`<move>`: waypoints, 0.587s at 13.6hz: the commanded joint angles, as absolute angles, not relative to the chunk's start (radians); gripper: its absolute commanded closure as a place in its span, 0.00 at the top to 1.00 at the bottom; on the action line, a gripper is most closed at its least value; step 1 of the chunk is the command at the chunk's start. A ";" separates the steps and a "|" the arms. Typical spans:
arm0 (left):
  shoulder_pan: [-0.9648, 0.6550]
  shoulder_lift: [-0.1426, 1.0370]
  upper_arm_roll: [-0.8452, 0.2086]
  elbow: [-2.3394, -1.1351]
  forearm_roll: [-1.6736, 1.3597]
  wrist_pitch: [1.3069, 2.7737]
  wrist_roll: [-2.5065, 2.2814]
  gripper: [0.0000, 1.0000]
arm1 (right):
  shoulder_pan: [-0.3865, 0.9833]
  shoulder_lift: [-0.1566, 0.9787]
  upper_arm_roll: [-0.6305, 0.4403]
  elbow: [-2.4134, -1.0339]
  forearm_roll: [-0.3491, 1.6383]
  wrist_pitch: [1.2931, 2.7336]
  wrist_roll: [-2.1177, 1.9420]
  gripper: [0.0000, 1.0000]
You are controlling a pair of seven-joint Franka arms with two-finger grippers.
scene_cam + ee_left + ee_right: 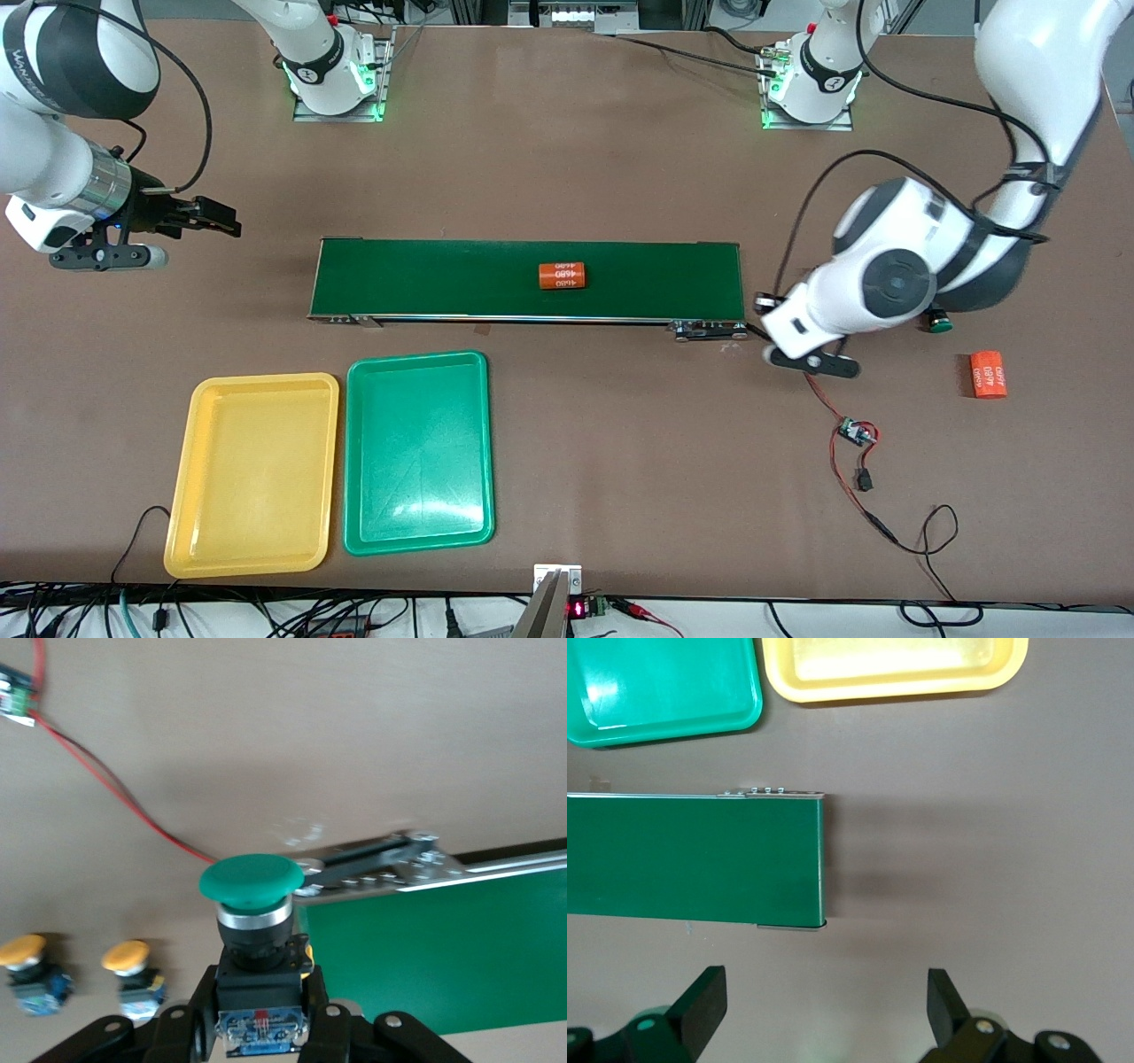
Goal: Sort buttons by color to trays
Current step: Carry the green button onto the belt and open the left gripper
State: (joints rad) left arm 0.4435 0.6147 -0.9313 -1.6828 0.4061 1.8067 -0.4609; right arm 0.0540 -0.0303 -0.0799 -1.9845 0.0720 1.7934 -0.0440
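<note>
My left gripper (261,992) is shut on the black body of a green-capped button (252,886), beside the conveyor's end toward the left arm's end of the table. In the front view this gripper is hidden under the arm's wrist. Two yellow-capped buttons (27,961) (131,970) stand on the table near it. Another green cap (939,323) shows beside the left arm. My right gripper (217,220) (824,1001) is open and empty over bare table off the conveyor's other end. The yellow tray (252,474) (895,665) and the green tray (416,452) (656,682) lie side by side, empty.
A long dark-green conveyor belt (443,279) (443,948) (691,859) carries an orange "4680" cylinder (563,276). Another orange cylinder (988,374) lies on the table toward the left arm's end. A small circuit board (857,432) with red wires lies nearer the front camera than the left wrist.
</note>
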 commanded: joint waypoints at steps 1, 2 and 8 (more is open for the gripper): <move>0.381 0.624 -0.942 -1.690 0.399 1.815 -0.567 0.11 | 0.038 -0.018 -0.075 -1.957 0.069 1.775 -0.060 1.00; 0.364 0.633 -0.942 -1.701 0.399 1.827 -0.589 0.11 | 0.038 -0.018 -0.075 -1.957 0.071 1.776 -0.060 1.00; 0.316 0.634 -0.942 -1.887 0.399 2.098 -0.782 0.11 | 0.038 -0.017 -0.075 -1.956 0.075 1.779 -0.060 1.00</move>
State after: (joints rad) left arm 0.3185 0.6477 -0.9354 -1.8476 0.4060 2.0535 -0.7275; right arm 0.0469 -0.0239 -0.0800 -1.9764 0.0722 1.7934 -0.0449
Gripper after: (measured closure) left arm 0.595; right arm 0.000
